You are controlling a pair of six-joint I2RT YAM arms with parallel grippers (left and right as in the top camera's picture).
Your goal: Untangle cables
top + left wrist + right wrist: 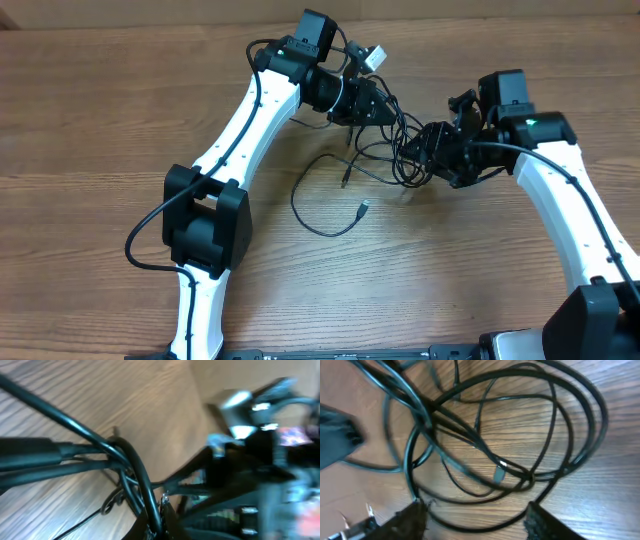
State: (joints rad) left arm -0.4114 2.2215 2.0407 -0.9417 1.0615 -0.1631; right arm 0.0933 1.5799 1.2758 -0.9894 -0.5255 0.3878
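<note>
Black cables (403, 160) tangle between wide right end effector (425, 152) and left end effector (384, 108), grip unclear.

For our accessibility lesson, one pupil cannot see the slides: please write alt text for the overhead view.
A tangle of thin black cables hangs above a brown wooden table, with the left tool and the right tool of two white-and-black robot arms at its opposite sides. One loose cable loop ending in a small plug trails out in front.

Cables (392, 140) hang above the table (100, 120) between left claw (384, 110) and right claw (426, 152)
</note>
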